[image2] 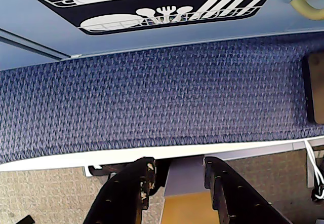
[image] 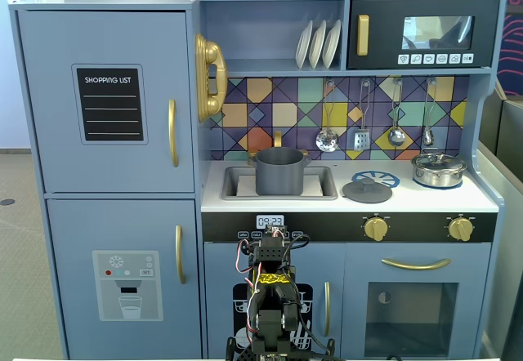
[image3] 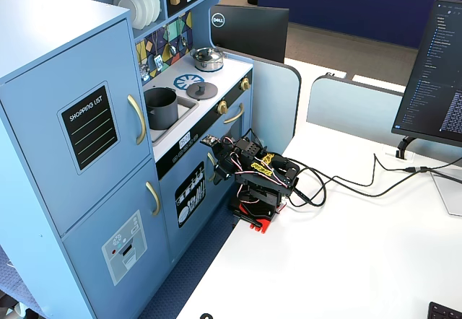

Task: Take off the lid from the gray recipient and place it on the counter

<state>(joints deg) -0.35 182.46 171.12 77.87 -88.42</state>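
The gray recipient stands uncovered in the sunken sink, and it also shows in the other fixed view. The dark-gray lid lies flat on the white counter, partly over the blue burner ring, to the right of the sink; it shows in the other fixed view too. My arm is folded low in front of the kitchen's lower doors, just below the counter. My gripper is open and empty, pointing down past the table's edge at blue carpet; it also shows in a fixed view.
A shiny silver pot with a glass lid stands at the counter's right end. Utensils hang above the counter. The arm's base sits on a white table with cables and a monitor.
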